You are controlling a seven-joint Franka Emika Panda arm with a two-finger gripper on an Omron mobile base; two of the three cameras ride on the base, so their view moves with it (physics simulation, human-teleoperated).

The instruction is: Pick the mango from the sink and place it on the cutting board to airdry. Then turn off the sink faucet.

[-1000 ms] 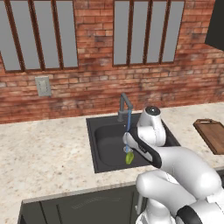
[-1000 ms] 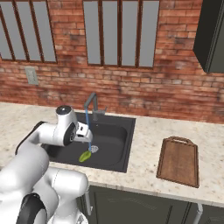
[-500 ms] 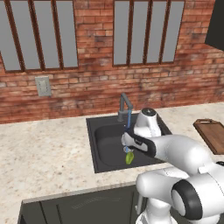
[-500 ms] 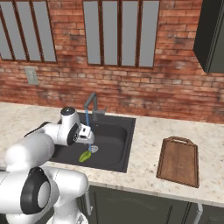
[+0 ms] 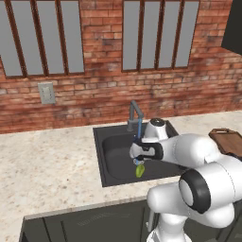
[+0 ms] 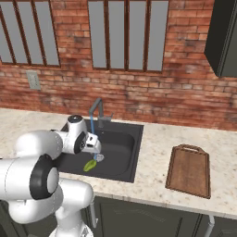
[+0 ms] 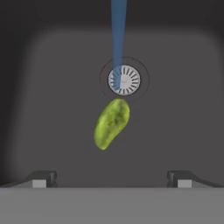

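The yellow-green mango [image 7: 112, 123] lies on the floor of the dark sink [image 7: 43, 87], just beside the silver drain [image 7: 124, 80]. My gripper [image 7: 112, 179] hangs over it, open, the fingertips [image 7: 43, 177] wide apart with nothing between them. In the base views the gripper [image 5: 137, 161] [image 6: 97, 155] sits just above the mango [image 5: 140, 170] [image 6: 90, 165] inside the sink [image 5: 101, 165] [image 6: 136, 157]. The sink faucet [image 5: 133, 113] [image 6: 97, 109] pours a blue stream of water [image 7: 118, 35] onto the drain. The cutting board [image 6: 189, 170] [image 5: 227, 141] lies on the counter right of the sink.
A brick wall with barred windows runs behind the speckled counter [image 6: 152, 139]. A wall outlet [image 5: 46, 93] sits left of the sink. A dark upper cabinet [image 6: 224, 37] hangs at the right. The stream falls close to the mango's far end.
The arm's elbow has swung up and forward, and the hand has shifted slightly, staying low over the mango. The gripper stays open; the mango has not moved.
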